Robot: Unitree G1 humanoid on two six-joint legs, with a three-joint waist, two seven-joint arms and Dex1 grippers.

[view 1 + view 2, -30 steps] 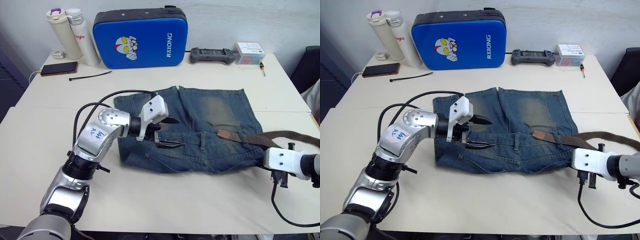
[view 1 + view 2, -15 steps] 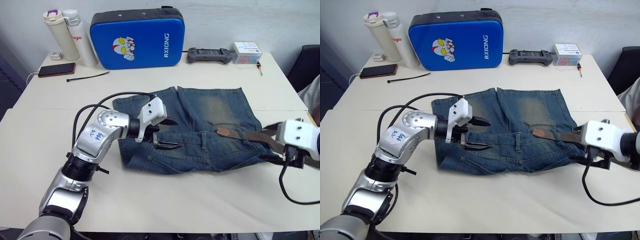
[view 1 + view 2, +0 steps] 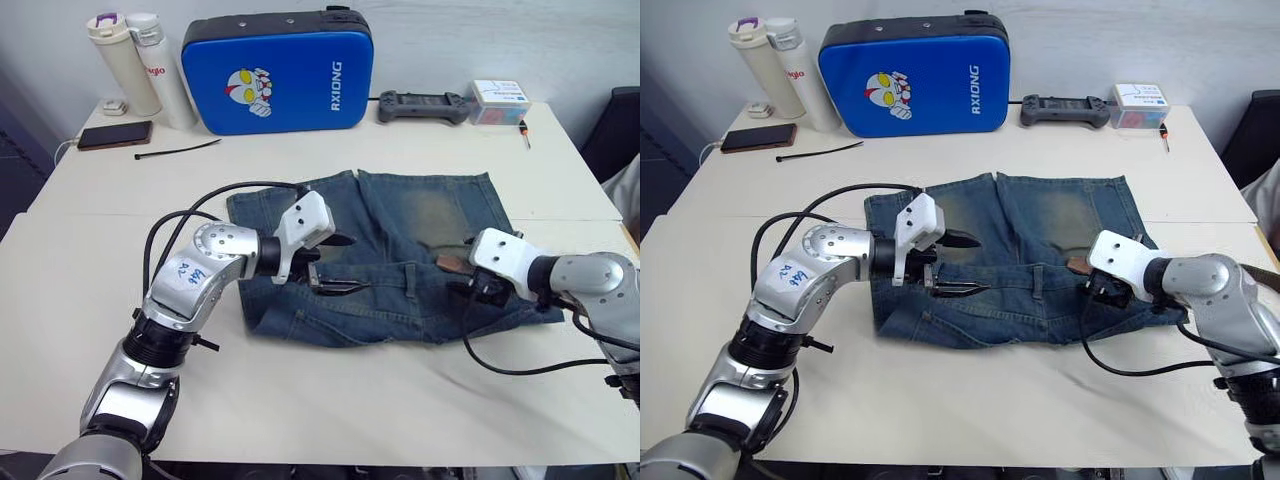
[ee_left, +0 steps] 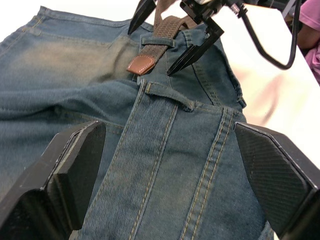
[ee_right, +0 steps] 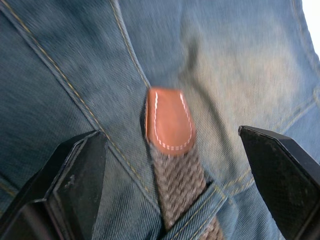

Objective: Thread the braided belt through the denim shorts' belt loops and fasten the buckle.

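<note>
The braided belt (image 5: 172, 150) lies through one belt loop (image 4: 159, 41) on the right of the denim shorts (image 3: 400, 250), tan tip pointing left. The right gripper (image 4: 175, 35) straddles it, fingers wide. The left gripper (image 3: 335, 265) waits wide-open mid-waistband. Remaining loops and buckling are left.

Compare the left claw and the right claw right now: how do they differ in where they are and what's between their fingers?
The left claw sits open over the middle of the denim shorts, with bare waistband denim between its fingers. The right claw sits open farther toward the robot's right, straddling the braided belt just behind its tan tip, where the belt comes out of a belt loop. Neither is clamped on anything, and both are at the waistband.
</note>
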